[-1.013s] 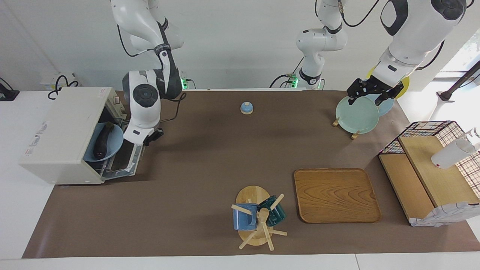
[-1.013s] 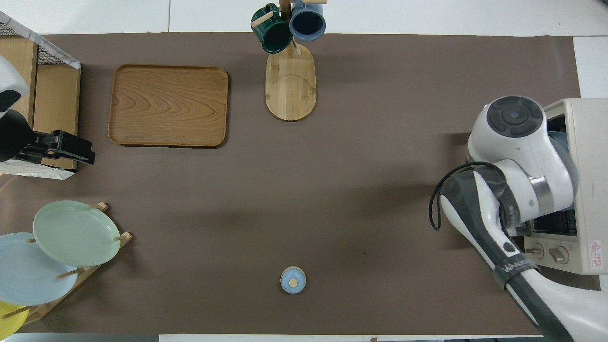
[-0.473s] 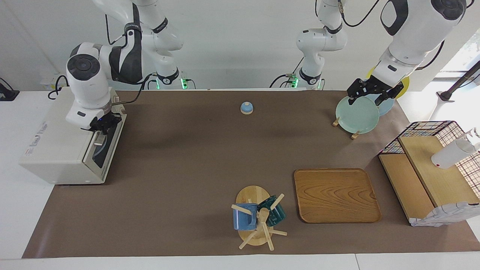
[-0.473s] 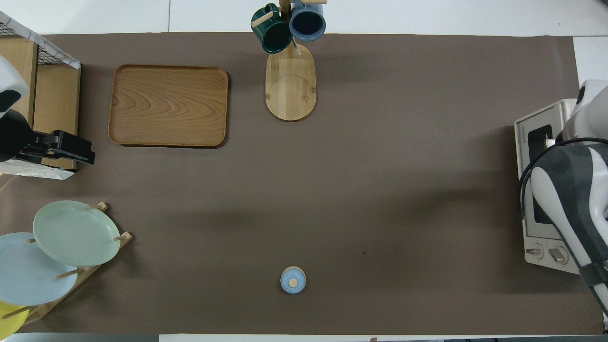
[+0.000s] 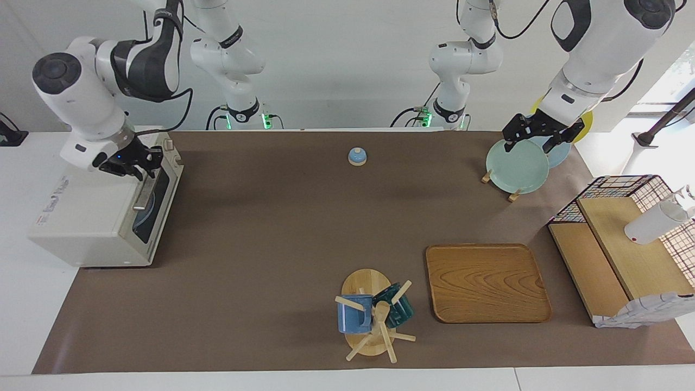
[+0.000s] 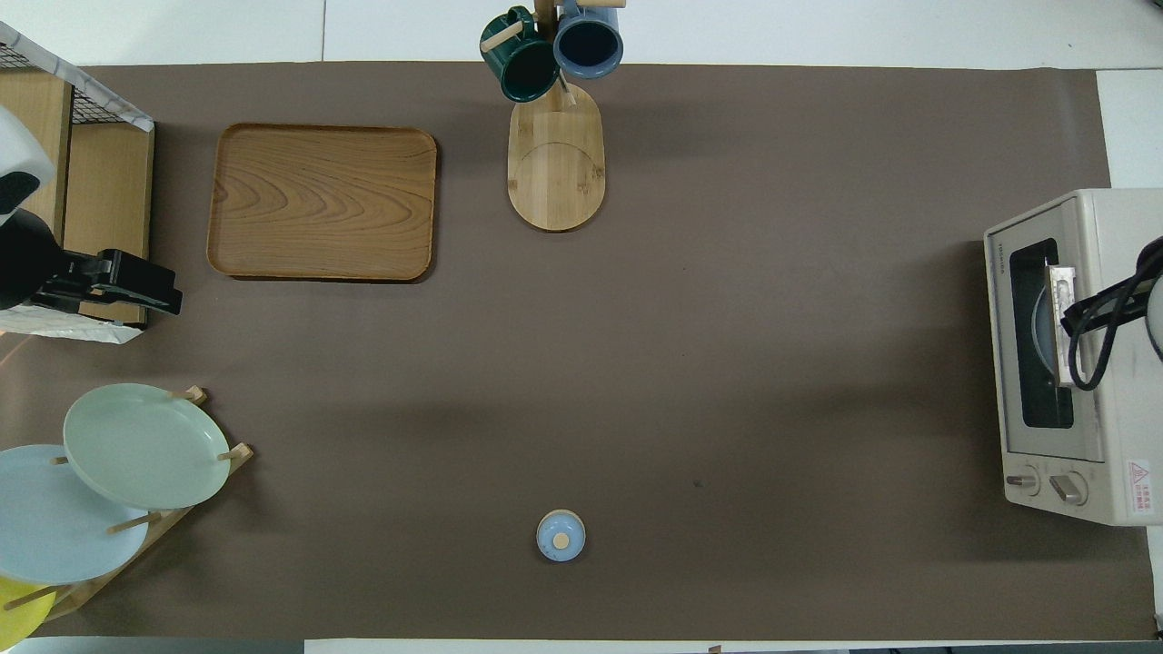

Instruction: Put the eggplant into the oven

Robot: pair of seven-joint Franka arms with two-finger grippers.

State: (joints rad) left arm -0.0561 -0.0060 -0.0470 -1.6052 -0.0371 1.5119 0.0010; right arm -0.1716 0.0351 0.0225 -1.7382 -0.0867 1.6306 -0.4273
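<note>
Fingers: we read the right gripper (image 5: 132,163) as parted and holding nothing, raised over the top front edge of the oven (image 5: 92,217), just above its bar handle (image 5: 142,195). For the left gripper (image 5: 535,138), waiting over the plate rack (image 5: 516,165) at the left arm's end of the table, we also read spread, empty fingers.

Oven: stands at the right arm's end of the table, door shut and upright. Through the dark glass (image 6: 1045,331) we make out a pale blue dish.

Eggplant: not visible to us in either view. We judge it lies inside the oven, on that dish, but the glass hides it, so we cannot give its long axis.

Governing relation: the oven lies directly beneath the right gripper, with the door face turned toward the table's middle and the handle running along the door's upper edge. The right arm is far the nearer, the left being well apart from the oven.

Status, as we judge it: the placement looks done, and only clearing the right arm from the oven remains.
</note>
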